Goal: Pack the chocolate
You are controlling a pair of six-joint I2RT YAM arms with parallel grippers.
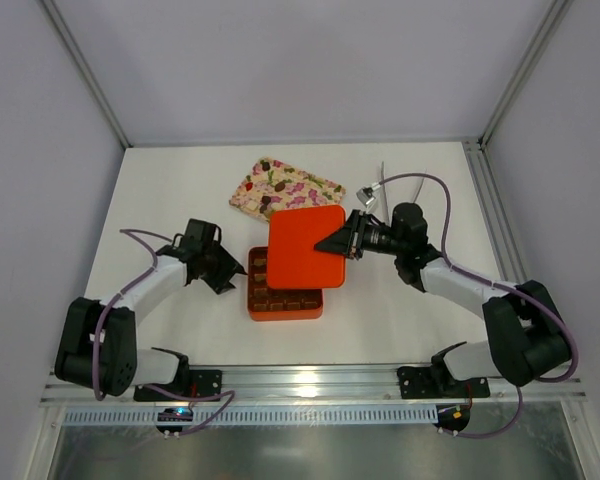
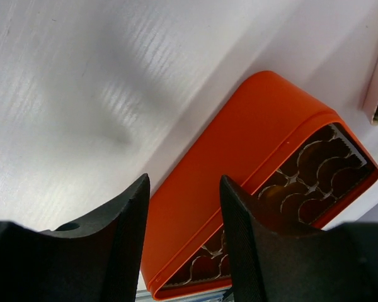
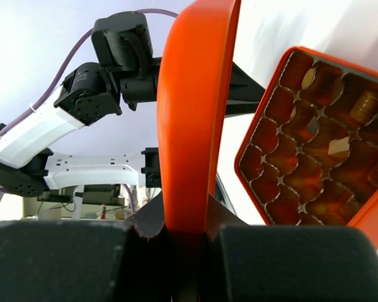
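Much chocolate point(image 1: 280, 298) beneath orange lid point(image 1: 305, 245)

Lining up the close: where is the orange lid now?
Top view, centre table: the orange lid is pinched at its right edge by the right gripper, over the far half of the orange box, just nearer than the floral tray.

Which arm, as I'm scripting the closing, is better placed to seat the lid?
Right: the right gripper holds the orange lid over the orange box; the left gripper is open, empty, beside it.
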